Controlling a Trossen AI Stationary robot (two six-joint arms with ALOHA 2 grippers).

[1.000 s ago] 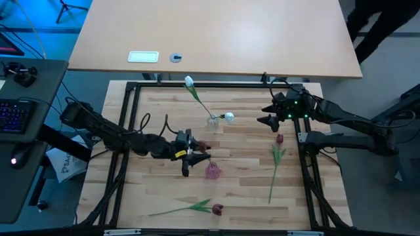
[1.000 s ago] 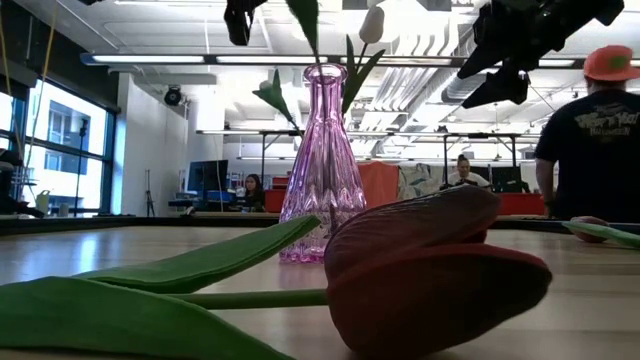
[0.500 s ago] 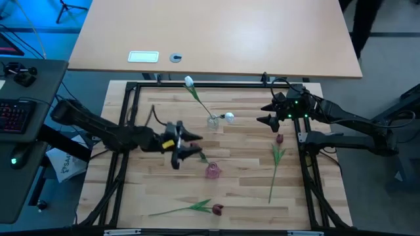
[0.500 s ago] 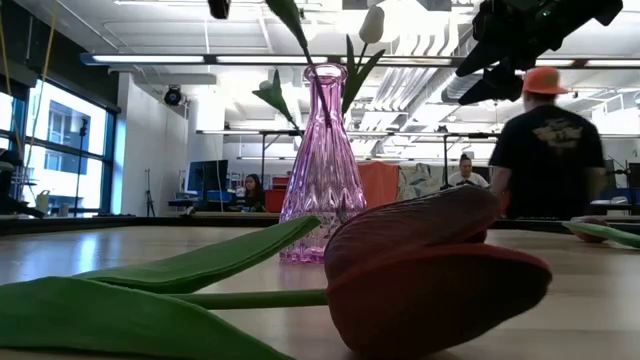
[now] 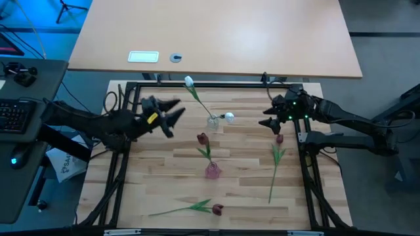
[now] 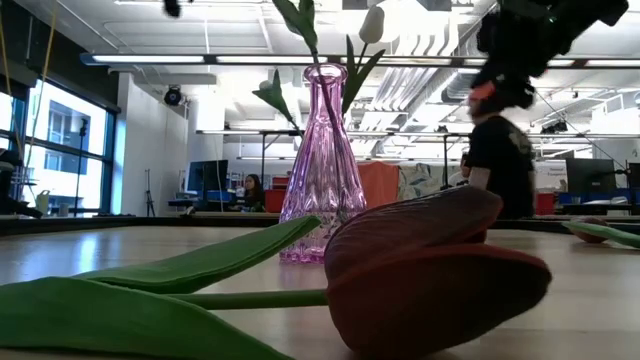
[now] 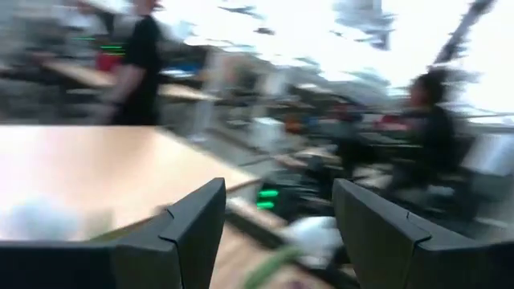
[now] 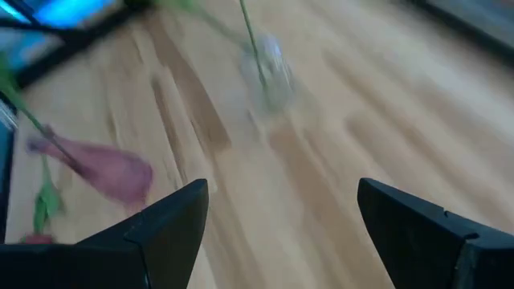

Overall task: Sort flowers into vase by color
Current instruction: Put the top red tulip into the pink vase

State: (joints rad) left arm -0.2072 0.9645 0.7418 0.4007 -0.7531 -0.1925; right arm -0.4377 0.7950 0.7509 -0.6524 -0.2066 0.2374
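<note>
A dark red tulip (image 5: 202, 138) stands with its stem in the pink vase (image 5: 212, 171), which also shows in the low view (image 6: 322, 165). Two white tulips (image 5: 189, 81) (image 5: 229, 117) stand in the clear vase (image 5: 213, 121). One dark red tulip (image 5: 279, 139) lies flat on the table's right side. Another (image 5: 216, 209) lies flat near the near edge and fills the low view's foreground (image 6: 430, 270). My left gripper (image 5: 167, 111) (image 7: 277, 209) hovers open, left of the clear vase. My right gripper (image 5: 269, 122) (image 8: 281, 201) hovers open, just beyond the right-hand red tulip's head.
A black frame (image 5: 128, 131) borders the wooden table top. A larger tan table (image 5: 216, 39) stands beyond the far edge. Bare wood lies between the pink vase and the right-hand tulip. A person (image 6: 497, 160) walks in the room behind.
My left gripper has drawn back from the pink vase, rising and moving toward the table's left and far edges. The dark red tulip has stayed standing in the pink vase. The person in the room behind has walked leftward.
</note>
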